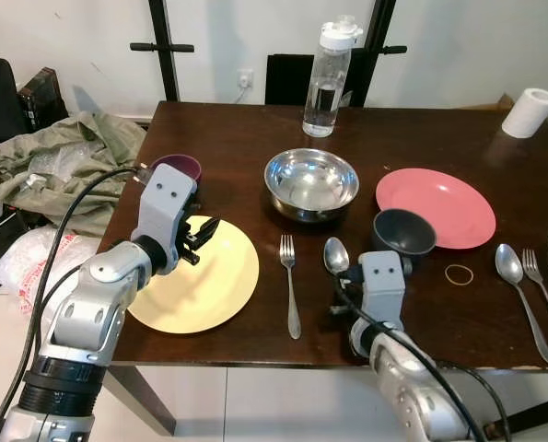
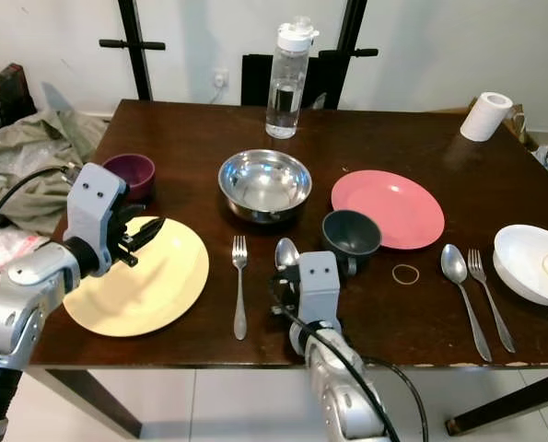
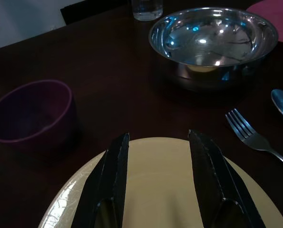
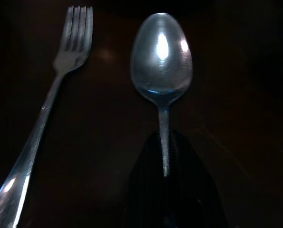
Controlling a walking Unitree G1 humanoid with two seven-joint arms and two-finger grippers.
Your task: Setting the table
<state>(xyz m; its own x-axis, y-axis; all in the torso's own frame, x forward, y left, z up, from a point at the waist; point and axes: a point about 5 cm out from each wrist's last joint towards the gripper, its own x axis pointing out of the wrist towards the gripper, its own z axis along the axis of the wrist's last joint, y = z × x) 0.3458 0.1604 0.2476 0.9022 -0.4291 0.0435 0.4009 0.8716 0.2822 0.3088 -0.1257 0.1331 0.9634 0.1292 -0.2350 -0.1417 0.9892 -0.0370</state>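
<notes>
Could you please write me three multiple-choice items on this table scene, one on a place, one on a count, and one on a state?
1. Where is the steel bowl?
A. beyond the left fork
B. on the yellow plate
C. beside the paper roll

2. How many spoons lie on the table?
A. one
B. two
C. four

3. What is the right tool doing?
A. hanging open
B. gripping a fork
C. shut on a spoon

Answers: 1 A, it sits behind the fork's tines. 2 B, one spoon near each fork. 3 C, the handle runs between its closed fingers.
</notes>
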